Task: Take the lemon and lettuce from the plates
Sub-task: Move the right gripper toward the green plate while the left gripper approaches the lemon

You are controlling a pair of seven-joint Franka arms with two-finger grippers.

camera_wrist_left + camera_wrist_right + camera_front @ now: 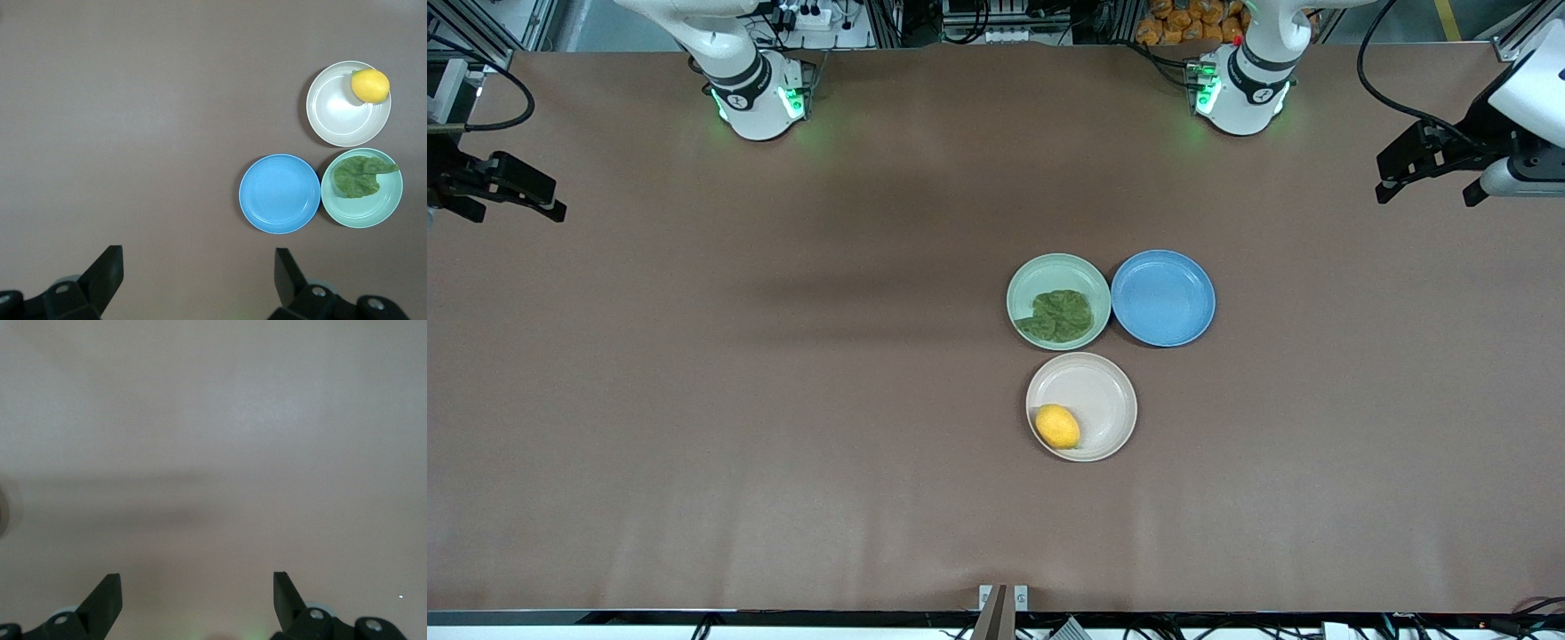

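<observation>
At the right arm's end of the worktop point(783, 400) we see the right claw point(511, 191) held up in the air over bare brown surface, its two fingers spread wide with nothing between them; that arm waits. Its own wrist view shows the same: the finger tips point(107, 593) far apart above plain worktop.

Moving along, we come to three plates grouped toward the left arm's half. The mint green plate point(1032, 280) carries the lettuce point(1060, 316), a crinkled dark green leaf lying flat, reaching the plate's rim on the side toward the camera. Nearer to the front camera sits the beige plate point(1103, 391), and the lemon point(1057, 427) rests in it against the rim on the side toward the right arm's end. Just beside the mint plate, toward the left arm's end, lies the blue plate point(1163, 298) with nothing in it.

At the left arm's end we find the left claw point(1427, 173) raised above the worktop's edge, fingers spread wide and holding nothing, well apart from the plates.
</observation>
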